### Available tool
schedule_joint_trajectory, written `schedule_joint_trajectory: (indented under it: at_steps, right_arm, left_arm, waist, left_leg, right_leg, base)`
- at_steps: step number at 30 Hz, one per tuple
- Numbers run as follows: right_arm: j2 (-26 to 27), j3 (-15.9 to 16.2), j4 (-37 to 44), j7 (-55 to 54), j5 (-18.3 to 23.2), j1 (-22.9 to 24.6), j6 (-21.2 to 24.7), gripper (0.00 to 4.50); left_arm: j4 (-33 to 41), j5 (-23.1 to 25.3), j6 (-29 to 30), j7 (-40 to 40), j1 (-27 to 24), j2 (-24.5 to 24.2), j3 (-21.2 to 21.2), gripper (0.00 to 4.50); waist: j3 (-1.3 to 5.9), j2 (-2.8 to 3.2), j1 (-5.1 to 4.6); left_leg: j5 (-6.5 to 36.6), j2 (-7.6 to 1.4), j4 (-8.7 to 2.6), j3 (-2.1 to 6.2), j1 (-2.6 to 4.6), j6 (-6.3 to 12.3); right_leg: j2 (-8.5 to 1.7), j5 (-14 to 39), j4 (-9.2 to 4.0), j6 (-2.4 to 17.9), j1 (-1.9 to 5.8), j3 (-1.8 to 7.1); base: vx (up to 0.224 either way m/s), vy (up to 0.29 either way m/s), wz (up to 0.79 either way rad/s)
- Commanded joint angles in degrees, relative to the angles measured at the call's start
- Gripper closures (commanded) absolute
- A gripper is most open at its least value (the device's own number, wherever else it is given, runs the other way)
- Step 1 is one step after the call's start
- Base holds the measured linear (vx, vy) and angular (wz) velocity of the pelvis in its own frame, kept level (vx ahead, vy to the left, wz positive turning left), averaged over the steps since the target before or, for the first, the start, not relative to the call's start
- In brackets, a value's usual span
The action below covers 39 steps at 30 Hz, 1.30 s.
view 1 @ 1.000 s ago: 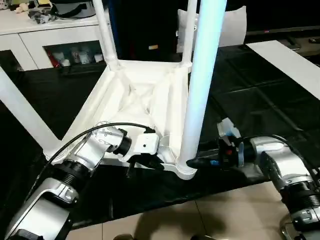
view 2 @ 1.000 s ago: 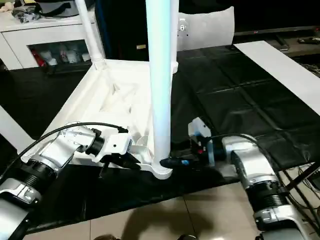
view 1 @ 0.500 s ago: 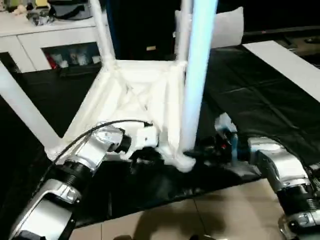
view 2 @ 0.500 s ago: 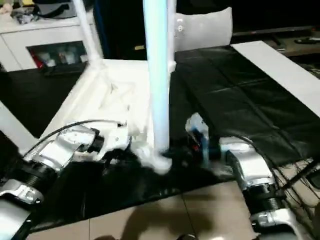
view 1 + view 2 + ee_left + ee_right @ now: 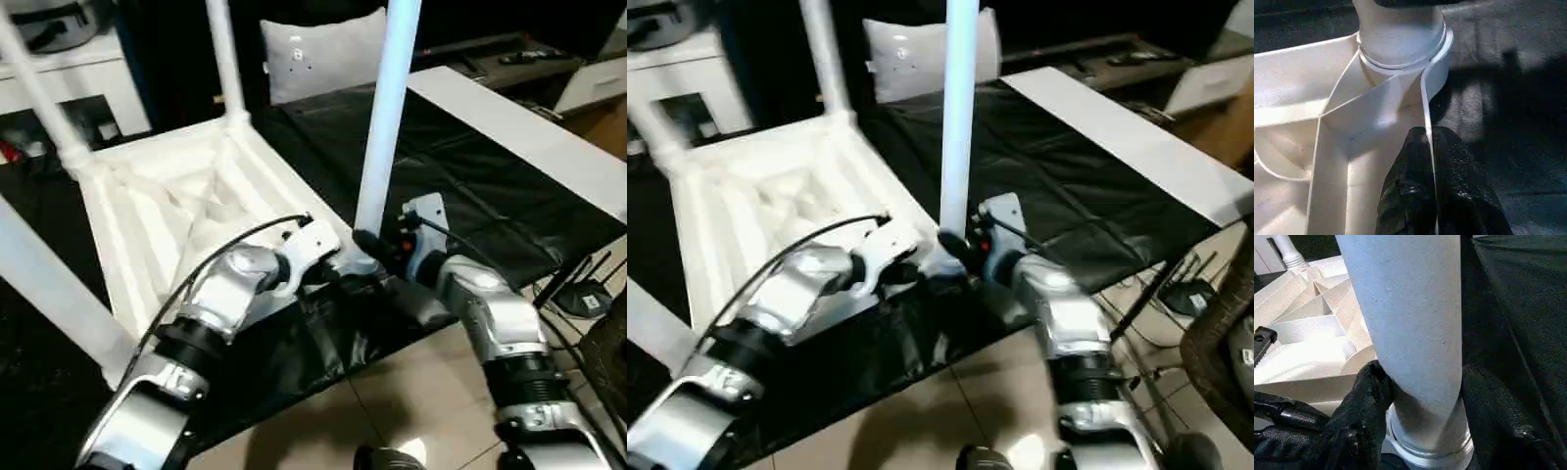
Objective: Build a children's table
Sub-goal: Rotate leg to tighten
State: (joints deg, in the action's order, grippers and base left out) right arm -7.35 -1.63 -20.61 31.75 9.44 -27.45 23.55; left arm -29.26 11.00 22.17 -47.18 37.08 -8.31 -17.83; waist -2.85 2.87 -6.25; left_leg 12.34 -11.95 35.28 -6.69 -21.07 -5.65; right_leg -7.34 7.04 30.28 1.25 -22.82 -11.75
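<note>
The children's table lies upside down on a black mat, its white ribbed top facing up. Three legs stand in other corner sockets. A fourth leg rises upright from the near right corner socket. My right gripper is shut around this leg just above the socket, a black finger on each side. My left gripper is shut on the top's thin rim wall right beside the same socket, fingertips pinching it.
A white cushion stands behind the table. A long white board lies along the mat's right side. A white cabinet stands at the back left. Tiled floor lies in front, with a wicker basket and cables at the right.
The whole picture has swung, so the camera has moved. Both grippers keep their holds at the near right corner, the left on the rim and the right around the leg.
</note>
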Motion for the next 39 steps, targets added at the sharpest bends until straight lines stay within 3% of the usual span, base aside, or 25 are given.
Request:
schedule_joint_trajectory:
  at_steps: [1,3,8,9,10,12,20,24,27,30,31,33,39]
  right_arm:
    - [1.4,2.5,-0.3,1.3,0.5,-1.6,0.1,1.87]
    - [-0.3,3.1,0.8,3.4,0.6,-0.3,-0.7,1.79]
    - [-2.7,3.0,2.0,6.0,1.0,1.1,-1.9,1.32]
    - [-5.3,2.8,3.0,9.3,1.3,2.0,-2.3,1.32]
    - [-7.2,2.6,3.4,11.4,1.6,2.4,-2.3,1.20]
    - [-9.4,2.1,3.7,13.7,2.1,2.5,-1.6,1.03]
    - [-17.6,4.4,4.8,26.0,3.5,2.8,-1.9,0.35]
    - [-20.4,6.6,3.8,34.6,4.1,2.0,-6.6,0.35]
    - [-20.5,6.6,3.8,36.5,5.0,1.7,-6.8,0.35]
    - [-21.7,8.0,3.9,41.9,6.5,1.6,-6.1,0.68]
    - [-22.3,9.0,3.5,44.2,6.7,1.5,-6.1,0.73]
    - [-22.4,9.8,2.8,45.7,6.8,1.1,-6.1,1.02]
    - [-21.4,11.3,0.5,48.7,6.5,-0.3,-6.9,1.54]
  left_arm:
    - [4.4,-1.8,-1.3,-2.9,0.7,2.8,-3.3,4.50]
    - [4.3,-1.1,-2.2,-3.3,0.3,1.2,-3.4,4.50]
    - [4.2,-0.9,-3.6,-4.6,-0.2,-0.7,-3.7,4.50]
    - [3.8,-1.2,-5.2,-6.0,-0.4,-2.0,-3.6,4.50]
    - [3.3,-1.4,-6.4,-7.0,-0.6,-2.9,-3.6,4.50]
    - [2.4,-1.1,-9.4,-8.2,-0.7,-4.3,-4.0,4.50]
    - [1.1,-3.2,-17.0,-17.6,-1.2,-9.0,-5.9,4.50]
    - [0.1,-5.7,-21.9,-24.7,-1.2,-10.8,-6.3,4.50]
    - [0.5,-6.3,-22.4,-26.8,-1.5,-11.5,-6.7,4.50]
    - [0.4,-6.3,-24.0,-29.1,-1.5,-12.6,-7.8,4.50]
    - [0.0,-6.2,-25.0,-30.1,-1.2,-13.0,-8.3,4.50]
    - [0.1,-6.4,-25.5,-31.4,-1.1,-13.2,-8.6,4.50]
    - [0.9,-6.8,-26.3,-33.9,-0.8,-13.3,-9.3,4.50]
  waist:
    - [4.10,-0.56,0.88]
    - [4.29,-0.50,1.45]
    - [4.63,-0.37,4.44]
    - [4.81,-0.01,4.96]
    - [4.87,-0.17,5.72]
    - [4.84,0.00,6.34]
    - [4.51,-0.36,7.38]
    - [4.38,-0.59,8.41]
    - [4.32,-0.66,8.68]
    - [4.34,-0.71,9.06]
    - [4.40,-1.16,9.28]
    - [4.35,-0.86,9.65]
    - [4.39,-1.15,9.98]
  left_leg:
    - [16.3,-0.13,-4.41,-0.47,-1.15,4.50]
    - [14.3,-0.25,-4.27,-0.56,-0.99,5.06]
    - [8.1,-0.49,-4.06,-0.97,-0.86,6.50]
    - [6.0,-0.58,-4.02,-0.86,-0.94,6.88]
    - [4.7,-0.69,-3.95,-0.99,-0.68,7.55]
    - [3.6,-0.78,-3.99,-1.05,-0.62,8.10]
    - [8.5,-0.81,-4.36,-1.42,-0.30,6.48]
    - [10.2,-0.68,-4.44,-1.78,-0.02,5.52]
    - [10.0,-0.75,-4.57,-1.87,0.12,5.54]
    - [10.2,-0.90,-4.64,-2.01,0.36,5.88]
    - [9.9,-0.92,-4.63,-2.11,0.37,6.05]
    - [9.4,-1.01,-4.62,-2.25,0.46,6.04]
    - [9.3,-0.96,-4.63,-2.43,0.51,5.34]
  right_leg:
    - [-2.16,26.3,-3.72,5.0,4.09,2.31]
    - [-2.21,24.6,-3.39,6.0,3.99,2.63]
    - [-1.97,17.9,-2.10,8.2,4.06,3.44]
    - [-1.90,14.9,-1.59,8.8,4.26,3.55]
    - [-1.72,12.5,-1.33,9.5,4.21,3.68]
    - [-1.76,11.1,-1.08,10.1,4.24,3.84]
    - [-1.63,17.3,-1.72,8.6,4.11,3.98]
    - [-1.73,21.8,-2.06,7.2,3.86,4.15]
    - [-1.54,21.7,-1.86,7.5,3.69,4.50]
    - [-1.43,21.6,-1.75,8.0,3.54,4.79]
    - [-1.37,21.5,-1.69,8.0,3.54,4.85]
    - [-1.47,21.2,-1.55,8.4,3.37,5.08]
    - [-1.50,22.5,-1.55,8.1,3.37,5.15]
  base:
    - [0.000,0.000,0.00]
    - [0.000,0.000,0.00]
    - [0.000,0.000,0.00]
    - [0.000,0.000,0.00]
    - [0.000,0.000,0.00]
    - [0.000,0.000,0.00]
    - [0.000,0.000,0.00]
    - [0.000,0.000,0.00]
    - [0.000,0.000,0.00]
    - [0.000,0.000,0.00]
    - [0.000,0.000,0.00]
    - [0.000,0.000,0.00]
    - [0.000,0.000,0.00]
